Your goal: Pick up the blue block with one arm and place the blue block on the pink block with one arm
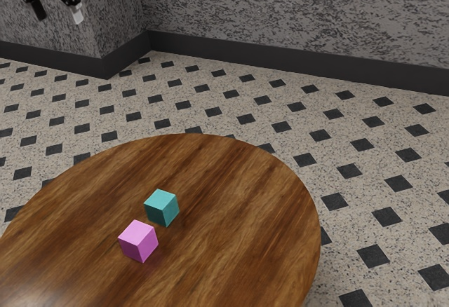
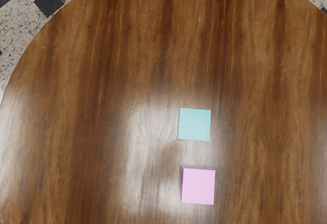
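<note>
A blue-green block [image 1: 161,207] rests on the round wooden table [image 1: 238,181], with a pink block [image 1: 137,240] just in front of it toward the table's near edge; a small gap separates them. My gripper [image 1: 58,11] hangs high at the exterior view's upper left, far above the table, open with nothing between its fingers. From above, the wrist view shows the blue block [image 2: 194,124] and the pink block [image 2: 197,185] one behind the other on the table [image 2: 92,106], both lying flat.
Around the table lies a speckled floor with black diamond tiles [image 1: 351,125]. Grey speckled walls with a dark baseboard [image 1: 280,58] stand behind. Bare wood surrounds the two blocks on all sides.
</note>
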Motion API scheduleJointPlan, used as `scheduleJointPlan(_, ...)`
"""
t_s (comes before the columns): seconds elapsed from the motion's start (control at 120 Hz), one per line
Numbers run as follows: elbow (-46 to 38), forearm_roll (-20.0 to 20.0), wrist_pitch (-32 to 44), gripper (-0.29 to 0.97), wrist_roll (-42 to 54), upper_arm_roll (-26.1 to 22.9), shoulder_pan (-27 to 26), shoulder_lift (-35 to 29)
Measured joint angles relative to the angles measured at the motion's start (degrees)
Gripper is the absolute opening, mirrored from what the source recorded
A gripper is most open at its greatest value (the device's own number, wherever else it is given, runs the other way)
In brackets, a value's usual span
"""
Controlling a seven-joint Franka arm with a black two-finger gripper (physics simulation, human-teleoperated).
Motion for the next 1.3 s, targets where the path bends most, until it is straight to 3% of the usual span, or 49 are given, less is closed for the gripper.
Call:
scheduleJointPlan(0.2,-0.32,0.03,-0.59,0.68,-0.23,-1.45,0.35,0.15)
scheduleJointPlan(0.358,-18.59,-0.20,3.11,0.68,-0.45,-3.57,-0.64,-7.85)
scheduleJointPlan(0.6,-34.30,0.46,8.55,0.68,-1.15,-3.36,-0.92,-12.57)
scheduleJointPlan(0.958,-45.01,6.63,23.96,0.68,-3.57,-1.24,-3.11,-7.34)
scheduleJointPlan(1.3,-51.46,6.28,36.72,0.68,-4.89,-1.22,-3.13,0.76)
